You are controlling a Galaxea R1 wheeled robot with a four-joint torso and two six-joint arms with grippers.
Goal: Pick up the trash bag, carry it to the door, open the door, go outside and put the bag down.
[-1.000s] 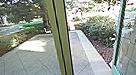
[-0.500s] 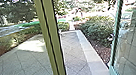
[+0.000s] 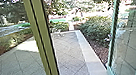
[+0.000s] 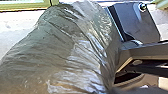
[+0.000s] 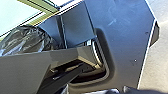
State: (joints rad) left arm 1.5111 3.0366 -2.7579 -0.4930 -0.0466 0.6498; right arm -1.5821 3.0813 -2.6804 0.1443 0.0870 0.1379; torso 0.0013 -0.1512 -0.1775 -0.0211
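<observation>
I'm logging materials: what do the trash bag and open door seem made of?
The trash bag looks like thin, glossy plastic, crinkled with streaky highlights. The door seems smooth, shiny glass, paving lines showing in it, its unevenly green frame perhaps painted metal.

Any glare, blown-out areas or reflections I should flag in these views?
Head view: the background beyond the shrubs is washed out, a sunlit patch lies on the paving, and reflections overlay the glass door at right. Left wrist view: bright streaks on the trash bag, pale glare on the floor. Right wrist view: shiny highlights along the trash bag's folds.
</observation>
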